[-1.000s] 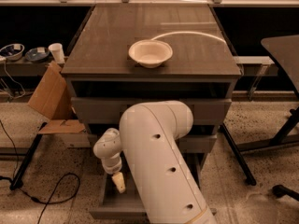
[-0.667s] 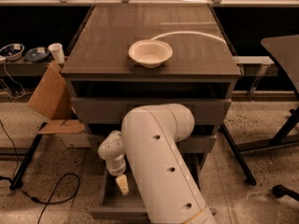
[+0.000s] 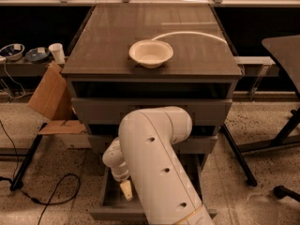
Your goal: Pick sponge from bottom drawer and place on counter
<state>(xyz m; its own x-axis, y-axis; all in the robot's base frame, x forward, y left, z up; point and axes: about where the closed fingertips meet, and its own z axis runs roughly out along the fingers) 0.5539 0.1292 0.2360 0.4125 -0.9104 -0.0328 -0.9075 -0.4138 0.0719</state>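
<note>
The bottom drawer [image 3: 106, 191] is pulled open below the two upper grey drawers. My white arm [image 3: 154, 163] reaches down over it and hides most of its inside. My gripper [image 3: 125, 190] is inside the drawer on its left side, pointing down, with a pale yellowish tip showing. I cannot make out the sponge; it is hidden or out of view. The counter [image 3: 103, 41] is the dark top of the cabinet, with a round cream bowl [image 3: 151, 53] near its front middle.
A cardboard box [image 3: 49, 97] leans against the cabinet's left side. A paper cup [image 3: 57, 53] and bowls sit on a low shelf at the left. A black cable [image 3: 51, 196] lies on the floor. A stand leg [image 3: 236, 153] and a dark table [image 3: 286, 50] are at the right.
My wrist and gripper have moved a little to the right and toward the drawer's front. The bowl and drawers have not moved.
</note>
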